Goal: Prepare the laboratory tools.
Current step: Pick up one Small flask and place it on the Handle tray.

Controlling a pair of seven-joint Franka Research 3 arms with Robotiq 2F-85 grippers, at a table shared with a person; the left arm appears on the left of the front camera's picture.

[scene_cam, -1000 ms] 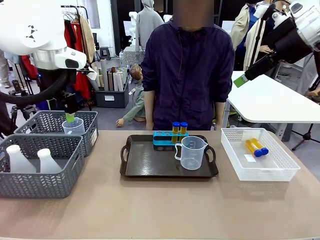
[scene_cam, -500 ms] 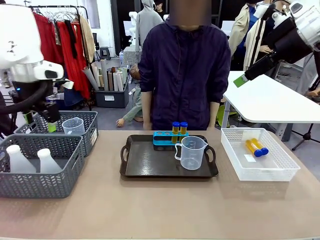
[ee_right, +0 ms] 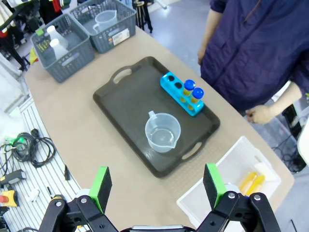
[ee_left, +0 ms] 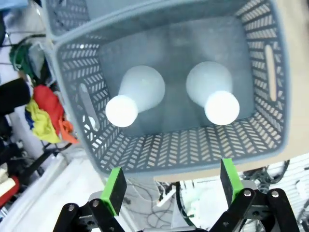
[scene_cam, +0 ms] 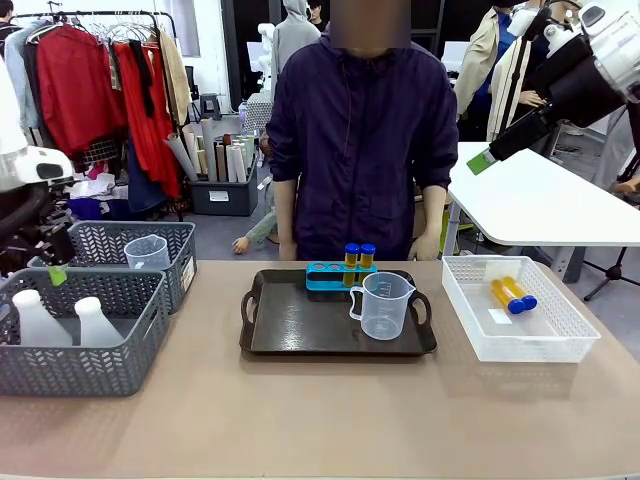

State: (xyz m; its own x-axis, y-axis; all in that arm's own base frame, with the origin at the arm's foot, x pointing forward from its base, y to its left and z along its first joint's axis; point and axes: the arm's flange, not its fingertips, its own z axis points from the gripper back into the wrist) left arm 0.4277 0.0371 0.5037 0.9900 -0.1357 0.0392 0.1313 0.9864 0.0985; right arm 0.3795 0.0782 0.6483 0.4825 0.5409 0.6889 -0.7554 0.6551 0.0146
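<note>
Flasks come first: two translucent white conical flasks (scene_cam: 32, 318) stand upright, side by side but apart, in the near grey basket (scene_cam: 90, 385) at the near left corner of the bench (scene_cam: 320, 420). The left end effector (ee_left: 174, 186) hangs above that basket's outer rim, fingers spread wide and holding nothing. Behind it along the left edge, the far grey basket (scene_cam: 182, 238) holds a second jug (scene_cam: 147, 252). A dark tray (scene_cam: 300, 330) sits mid-bench toward the far edge, carrying the clear measuring jug (scene_cam: 383, 305) and, just behind it, a blue rack (scene_cam: 328, 272) with two blue-capped amber test tubes (scene_cam: 359, 255). More capped tubes (scene_cam: 513, 294) lie in the white basket (scene_cam: 560, 345) at the right edge. The right end effector (ee_right: 158, 186) is raised high over the bench, wide open and empty. A person (scene_cam: 365, 140) stands at the far edge.
</note>
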